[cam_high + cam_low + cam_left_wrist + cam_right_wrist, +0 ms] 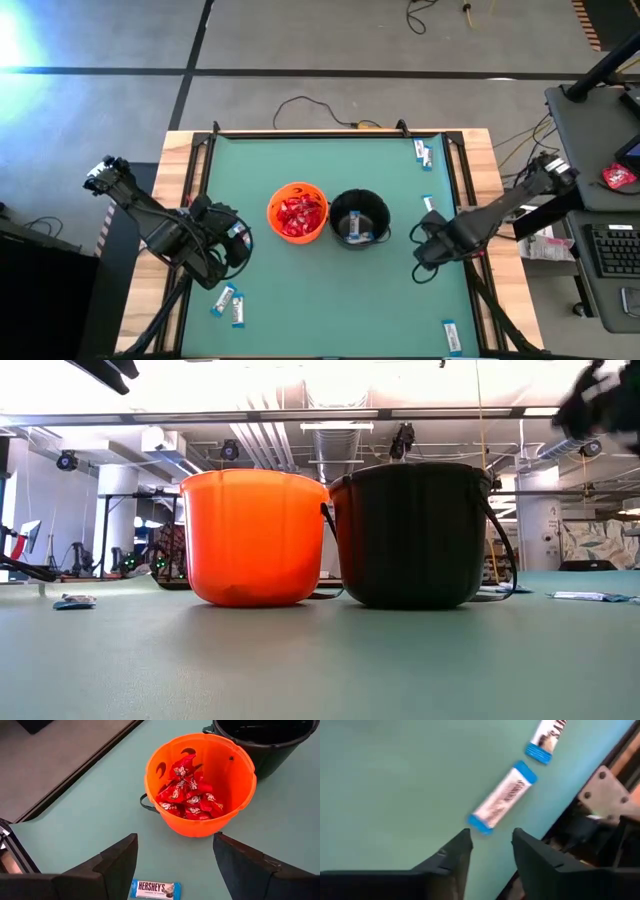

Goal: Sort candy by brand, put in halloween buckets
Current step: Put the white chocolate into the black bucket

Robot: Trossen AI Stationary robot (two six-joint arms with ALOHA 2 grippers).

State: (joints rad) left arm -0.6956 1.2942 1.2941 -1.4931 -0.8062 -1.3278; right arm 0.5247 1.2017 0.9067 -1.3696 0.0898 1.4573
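Candy left out: white-and-blue Hershey's bars only; red packets (187,795) already heaped in orange bucket (297,211), centre of high view.
Black bucket: (359,217) touching orange one on its right; at least one white-and-blue bar inside.
Target bar: (502,799) straight ahead of right gripper's fingers in right wrist view, just past the tips, flat on green table (330,300).
Long axis: diagonal in right wrist frame, lower left to upper right; crosses the finger gap at a slant, so wrist roll likely needed before closing.
Second bar: (547,737) upper right of same frame, beyond the first, near table edge.
Right gripper: (428,243) right-centre of high view, near bars along right side; fingers parted narrowly, nothing between them.
Left gripper: (232,243) left-centre of high view, facing orange bucket; fingers wide apart, empty; one Hershey's bar (155,889) on the table between the tips at bottom centre of left wrist frame.
Other strays: pair at lower left (229,304), one at lower right (451,337) of high view.
Nearer arm: right, for the target bar; black bucket sits just left of it.
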